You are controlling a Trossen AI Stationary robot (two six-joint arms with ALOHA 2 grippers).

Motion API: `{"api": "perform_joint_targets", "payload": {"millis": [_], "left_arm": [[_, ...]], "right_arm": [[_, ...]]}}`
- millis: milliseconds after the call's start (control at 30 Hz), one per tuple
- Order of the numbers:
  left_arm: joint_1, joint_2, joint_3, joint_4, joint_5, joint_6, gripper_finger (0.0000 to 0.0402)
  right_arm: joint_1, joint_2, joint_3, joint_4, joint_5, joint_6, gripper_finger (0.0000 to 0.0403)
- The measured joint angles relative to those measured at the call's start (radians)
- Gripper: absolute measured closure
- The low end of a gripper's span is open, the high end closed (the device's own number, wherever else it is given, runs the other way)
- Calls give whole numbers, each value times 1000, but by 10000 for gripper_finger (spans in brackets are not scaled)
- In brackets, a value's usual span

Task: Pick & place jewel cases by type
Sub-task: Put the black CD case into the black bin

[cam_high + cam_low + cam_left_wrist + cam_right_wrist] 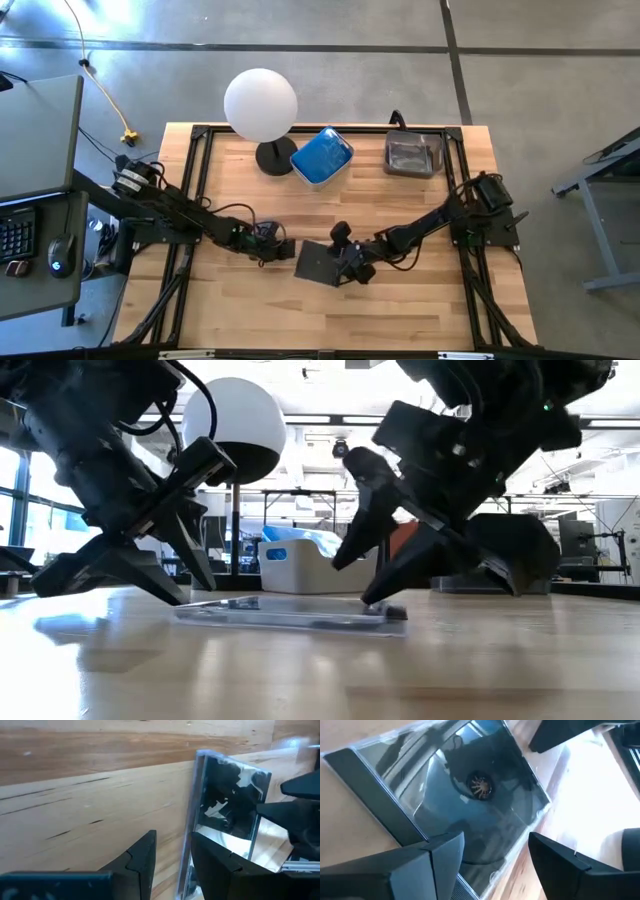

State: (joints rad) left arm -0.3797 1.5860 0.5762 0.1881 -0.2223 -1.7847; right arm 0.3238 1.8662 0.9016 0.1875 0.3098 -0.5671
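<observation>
One clear jewel case with a black inside (pixel 318 263) lies flat on the wooden table between the two grippers, and appears thin and flat in the low view (pixel 285 613). My left gripper (pixel 283 247) stands open at the case's left edge (pixel 192 815), fingers pointing slantwise down. My right gripper (pixel 495 840) hangs open over the case's right part (pixel 465 795), one finger on each side of its corner. Blue cases lie in the white tub (pixel 322 157) at the far edge. Dark cases lie in the clear tub (pixel 413 153) beside it. My left gripper has one finger (pixel 220 865) over the case's left edge and the other (pixel 140 860) on the bare table side; whether either touches the case cannot be told. My right gripper's lower fingertip (pixel 375 598) comes down close to the case's top near its right end; contact cannot be told.
A lamp with a white globe (pixel 260 103) stands on a dark foot at the far edge, left of the white tub. Black frame rails (pixel 195 170) run along the table's sides. Bare wood (pixel 330 320) lies toward the near edge.
</observation>
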Motion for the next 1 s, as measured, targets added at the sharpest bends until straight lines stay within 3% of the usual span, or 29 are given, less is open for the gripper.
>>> {"api": "perform_joint_targets", "payload": {"millis": [400, 533, 700, 1000], "left_arm": [[3, 4, -1, 26, -77, 11, 278], [37, 38, -1, 70, -46, 29, 278], [88, 144, 11, 278, 48, 82, 278], [168, 257, 147, 311, 200, 183, 278]], "right_arm": [[24, -172, -4, -391, -70, 157, 183], [59, -157, -65, -254, -67, 121, 183], [85, -143, -150, -26, -20, 45, 183], [65, -145, -158, -68, -41, -3, 183]]}}
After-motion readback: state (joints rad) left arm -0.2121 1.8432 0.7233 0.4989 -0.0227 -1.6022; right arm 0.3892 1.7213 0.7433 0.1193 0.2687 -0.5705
